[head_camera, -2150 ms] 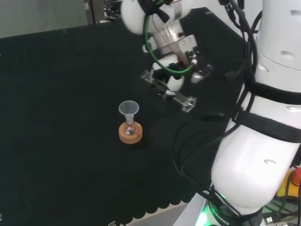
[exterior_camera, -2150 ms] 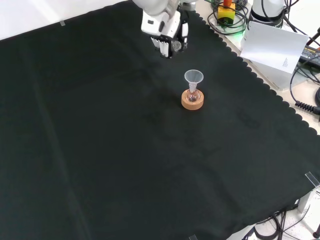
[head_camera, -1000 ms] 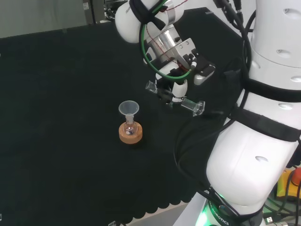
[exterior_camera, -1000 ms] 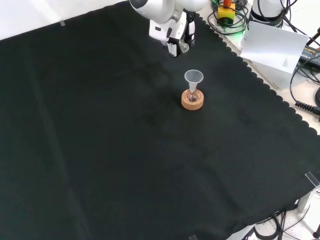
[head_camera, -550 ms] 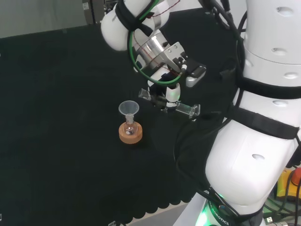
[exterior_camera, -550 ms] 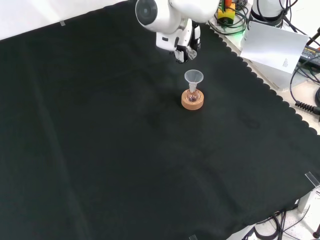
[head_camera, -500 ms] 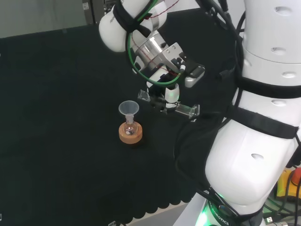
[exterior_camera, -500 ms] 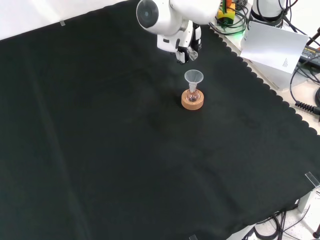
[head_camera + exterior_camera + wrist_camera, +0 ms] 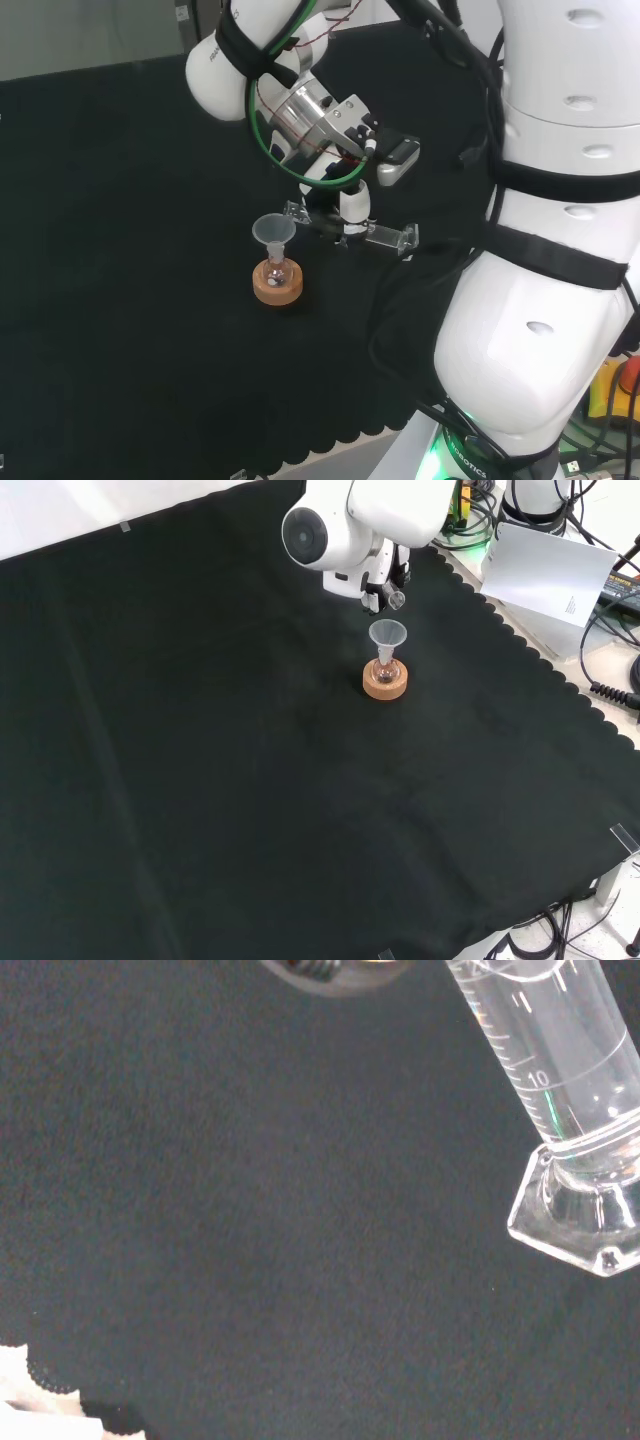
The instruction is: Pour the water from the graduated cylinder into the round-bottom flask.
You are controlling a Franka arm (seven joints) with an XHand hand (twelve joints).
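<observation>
A small round-bottom flask (image 9: 276,270) stands on a cork ring (image 9: 279,289) with a clear funnel (image 9: 273,230) in its neck. The hand (image 9: 351,206) is shut on the graduated cylinder (image 9: 385,235), which lies almost level above the cloth. Its mouth end reaches the funnel's right rim in the head view. In the front view the hand (image 9: 376,581) hangs just beyond the funnel (image 9: 388,633), with the flask (image 9: 386,670) and cork ring (image 9: 385,685) below. The wrist view has the cylinder's marked tube (image 9: 560,1070) and six-sided foot (image 9: 585,1230) close up. I cannot make out its water level.
The arm's big white link (image 9: 335,530) stands over the hand in the front view. The cloth's scalloped edge (image 9: 520,645) runs along the right, with a white sheet (image 9: 545,570) and cables beyond it. The arm's white links (image 9: 560,250) take up the head view's right.
The hand has carried the cylinder left and lower in the head view, towards the funnel, and turned it nearer to level. The flask and funnel have not moved.
</observation>
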